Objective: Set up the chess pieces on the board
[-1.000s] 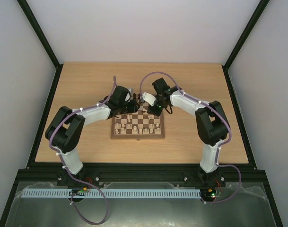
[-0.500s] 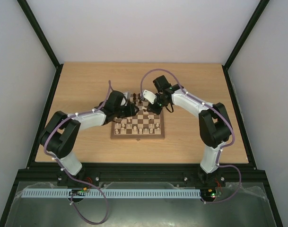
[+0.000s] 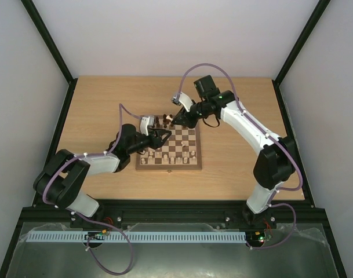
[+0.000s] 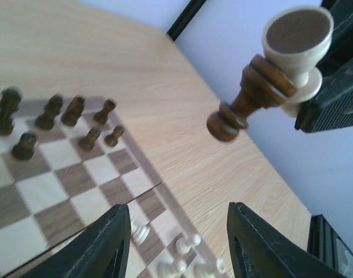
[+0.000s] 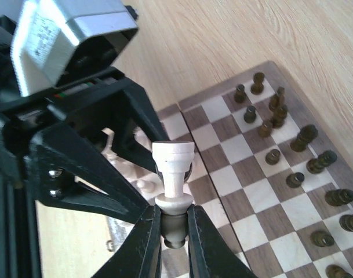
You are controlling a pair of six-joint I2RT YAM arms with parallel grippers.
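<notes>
The board (image 3: 168,165) lies mid-table. My right gripper (image 3: 175,120) hovers over its far edge, shut on a cream chess piece (image 5: 173,174) held by its head, base outward. A dark brown piece (image 4: 246,98) hangs tight against the cream piece (image 4: 295,40); I cannot tell whether the jaws grip it too. My left gripper (image 3: 159,136) is open and empty, low over the board's left-middle part, just below the held pieces. Dark pieces (image 5: 306,136) stand in rows on the board (image 5: 246,168), also in the left wrist view (image 4: 48,113). Cream pieces (image 4: 185,263) show between my left fingers (image 4: 115,243).
The left gripper's body (image 5: 72,35) and fingers fill the left of the right wrist view, very close to my right gripper (image 5: 173,217). Bare light wood tabletop (image 3: 106,104) surrounds the board. Black frame posts and pale walls bound the table.
My right gripper has lifted and moved toward the far edge of the board with the pieces. My left arm has drawn back left and lowered, its gripper now under the right one.
</notes>
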